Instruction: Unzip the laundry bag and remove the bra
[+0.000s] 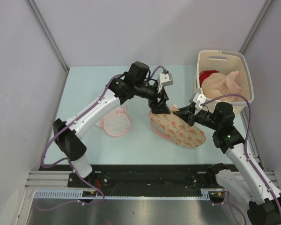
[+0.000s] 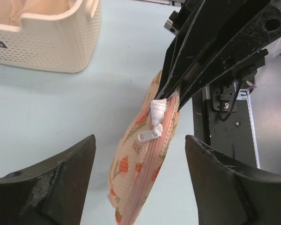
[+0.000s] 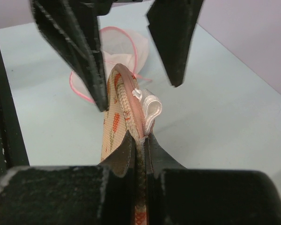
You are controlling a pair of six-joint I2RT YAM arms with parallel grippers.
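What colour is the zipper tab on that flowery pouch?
The zipper tab is white, on the laundry bag; clearest in the left wrist view.

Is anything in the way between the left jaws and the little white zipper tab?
No, nothing visible. The left gripper has its jaws open facing the bare zipper tab on the laundry bag.
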